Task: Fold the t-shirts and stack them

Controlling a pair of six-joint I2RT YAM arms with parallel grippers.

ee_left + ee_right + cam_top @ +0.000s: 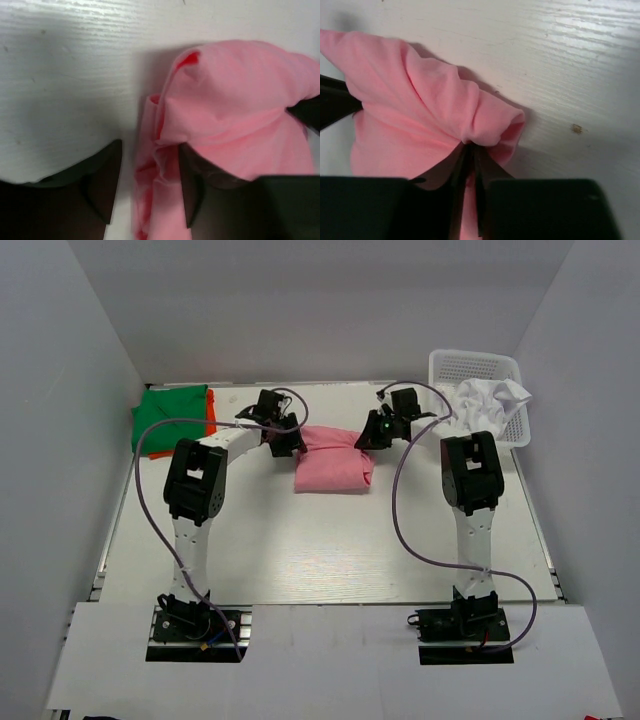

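The salmon-pink cloth t-shirt (335, 465) lies folded into a bunched rectangle on the white wood-grain table (330, 560), about the middle of its far half, between the two grippers. The left gripper (150, 155) stands at the shirt's left end with its black fingers (102, 185) apart; a loose fold of pink cloth lies in the gap without being pinched. The right gripper (470, 155) is at the shirt's right end, its fingers drawn close together on a thin fold of the pink cloth, which rises in a puckered peak above them. In the far right corner the white plastic lattice basket (470, 365) holds a crumpled white cloth (490, 400); its shape is too bunched to make out as a garment. In the far left corner a folded bright green t-shirt (170, 415) lies on an orange one (210, 420), of which only a narrow strip along the right edge shows. The wrist views cut off most of the pink shirt.
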